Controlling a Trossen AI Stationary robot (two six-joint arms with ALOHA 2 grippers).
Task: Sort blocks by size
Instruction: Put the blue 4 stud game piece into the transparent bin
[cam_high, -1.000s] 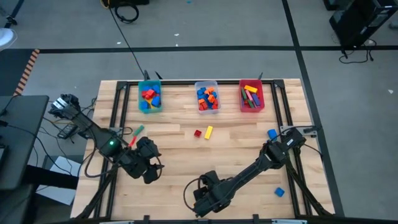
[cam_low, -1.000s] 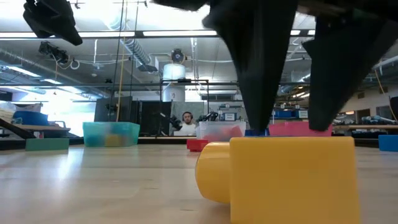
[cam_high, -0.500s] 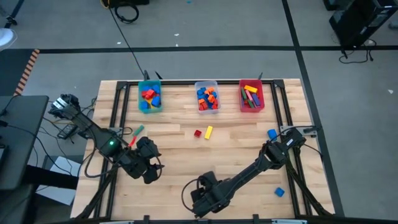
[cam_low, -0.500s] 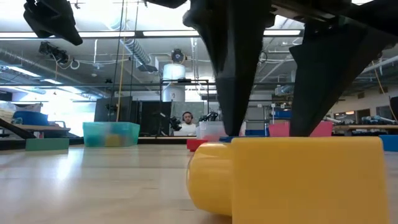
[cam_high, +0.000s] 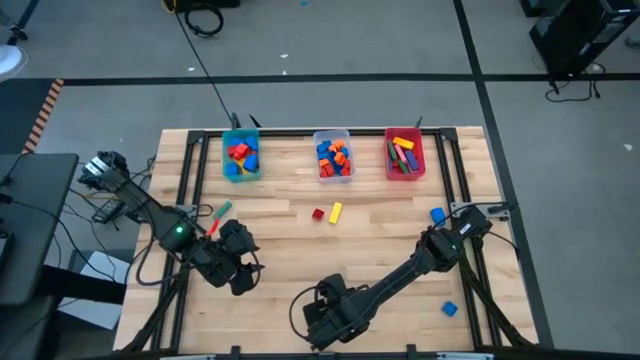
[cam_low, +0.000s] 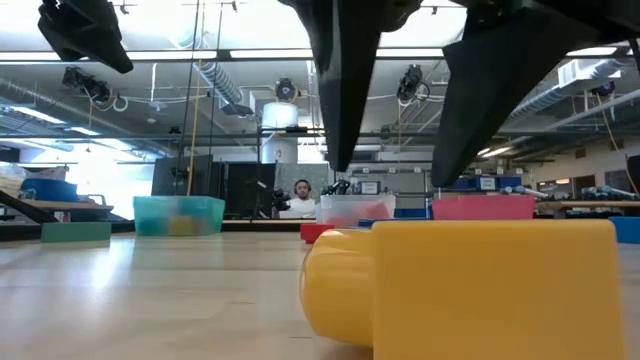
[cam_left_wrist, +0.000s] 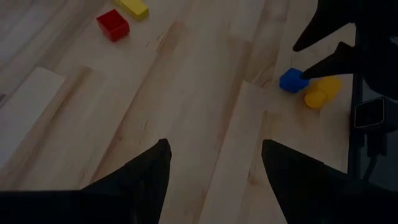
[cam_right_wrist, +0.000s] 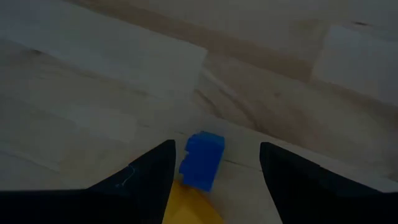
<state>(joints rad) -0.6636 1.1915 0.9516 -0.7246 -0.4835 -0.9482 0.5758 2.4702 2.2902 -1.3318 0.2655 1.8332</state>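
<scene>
My right gripper (cam_right_wrist: 214, 165) hangs spread wide over a yellow block (cam_right_wrist: 189, 205) and small blue block (cam_right_wrist: 203, 158), gripping neither. My left gripper (cam_left_wrist: 214, 165) (parked near the table's left side) gapes empty too.

Small red plastic cube (cam_high: 318, 214) beside yellow plastic bar (cam_high: 336, 211) mid-table, yellow brick (cam_right_wrist: 186, 206) touching blue cube (cam_right_wrist: 203, 160) near front edge, sorted bricks (cam_high: 334, 157) in bins

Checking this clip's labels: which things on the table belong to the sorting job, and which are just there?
Job:
- loose blocks: red, yellow, blue, blue
- yellow block with a blue one under the right gripper
- teal, clear, red bins

Just there:
- cables beside the table
</scene>
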